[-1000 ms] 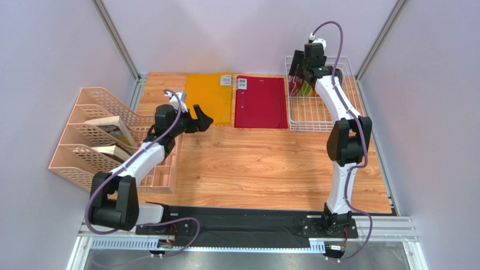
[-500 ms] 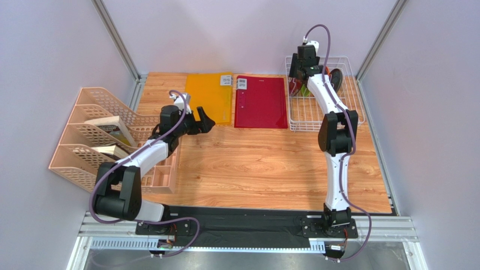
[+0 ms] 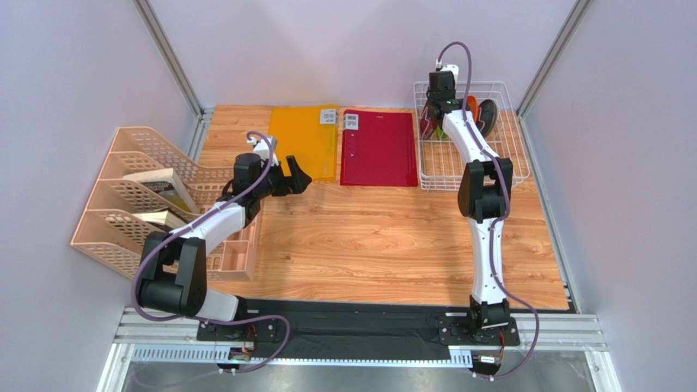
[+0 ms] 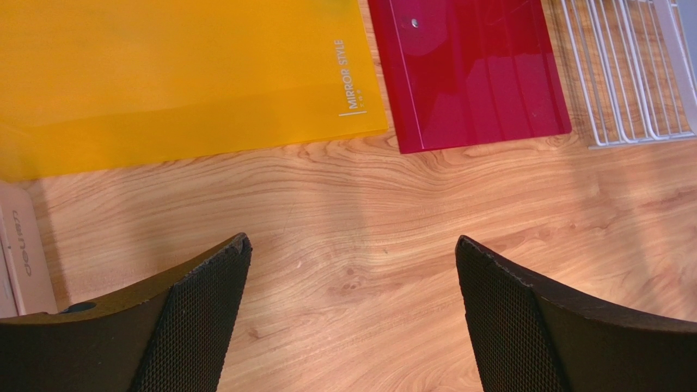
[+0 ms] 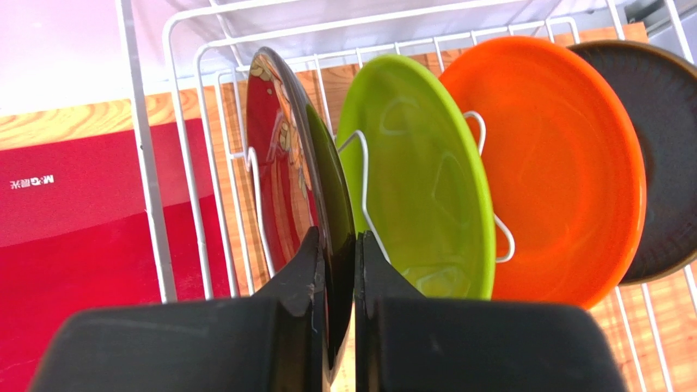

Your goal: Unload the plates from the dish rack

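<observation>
from above, the dish rack (image 3: 472,186) sits at the far right of the counter (image 3: 376,237), with the plates on edge inside. the right gripper (image 3: 435,113) reaches down into its left end. the left gripper (image 3: 296,175) hangs well apart, over bare wood.

left wrist view: that gripper is spread wide and holds nothing, with an orange folder (image 4: 164,73) ahead.

right wrist view: the right gripper is pinched on the rim of the red plate (image 5: 282,163), which is leftmost, upright and edge-on between the fingers. the green plate (image 5: 417,180) stands just beside it, so the lift likely needs to go straight up along the plate's face.
</observation>
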